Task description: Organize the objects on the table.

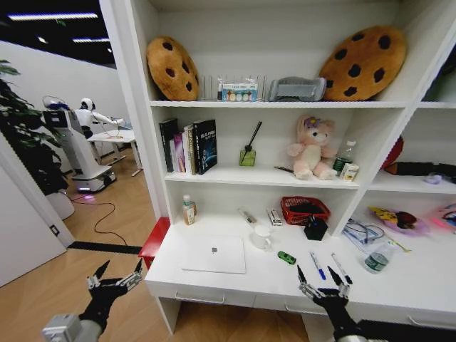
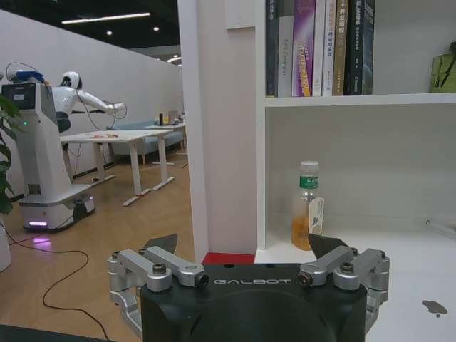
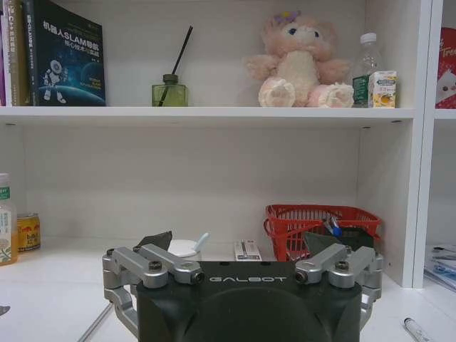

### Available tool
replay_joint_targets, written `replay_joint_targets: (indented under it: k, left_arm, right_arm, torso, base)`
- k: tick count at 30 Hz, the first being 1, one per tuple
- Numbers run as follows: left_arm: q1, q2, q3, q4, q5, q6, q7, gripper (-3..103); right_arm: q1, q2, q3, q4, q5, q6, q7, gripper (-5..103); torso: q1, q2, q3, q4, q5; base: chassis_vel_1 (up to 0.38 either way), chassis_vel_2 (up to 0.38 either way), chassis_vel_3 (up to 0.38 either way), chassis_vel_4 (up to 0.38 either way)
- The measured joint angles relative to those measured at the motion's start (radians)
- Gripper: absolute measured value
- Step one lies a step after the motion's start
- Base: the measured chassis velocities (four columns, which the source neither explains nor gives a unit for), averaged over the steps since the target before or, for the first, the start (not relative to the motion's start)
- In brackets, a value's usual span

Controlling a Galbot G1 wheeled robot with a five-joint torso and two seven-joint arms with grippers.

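A slim silver laptop [image 1: 214,254] lies closed on the white table [image 1: 271,281], near its left front. To its right are a tiny green item [image 1: 286,257], two white pens [image 1: 318,265] [image 1: 340,268] and a clear green-labelled bottle [image 1: 375,259] standing upright. A yellow packet [image 1: 385,214] lies further back on the right. My left gripper [image 1: 121,271] hangs open off the table's left front corner, over the floor. My right gripper [image 1: 317,276] is open at the front edge, just in front of the pens, and holds nothing. One pen [image 3: 417,329] shows beside the right gripper [image 3: 239,242].
At the back of the table stand a bottle of orange drink [image 1: 188,210], a white cup [image 1: 261,237], a red basket [image 1: 305,209] and a black pen pot [image 1: 315,228]. Shelves with books, a plush bear [image 1: 311,148] and cookie cushions rise above. A red stool [image 1: 154,241] sits left.
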Motion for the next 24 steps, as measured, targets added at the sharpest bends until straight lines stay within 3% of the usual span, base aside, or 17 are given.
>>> replay_joint_targets:
  k: [6,24]
  left_arm:
    - [0.014,-0.005,0.015,0.001,0.057,-0.016,0.019,100]
    - [0.012,0.004,0.016,0.006,0.057,-0.012,0.021,100]
  right_arm:
    - [-0.011,0.0,0.004,-0.001,-0.004,0.02,0.0,100]
    - [-0.034,0.003,0.034,-0.015,0.006,0.025,0.029,100]
  torso:
    - [0.0,0.0,0.0,-0.0001,-0.0001]
    - [0.0,0.0,0.0,0.0,-0.0002]
  base:
    - [0.0,0.0,0.0,0.0]
    - [0.0,0.0,0.0,0.0]
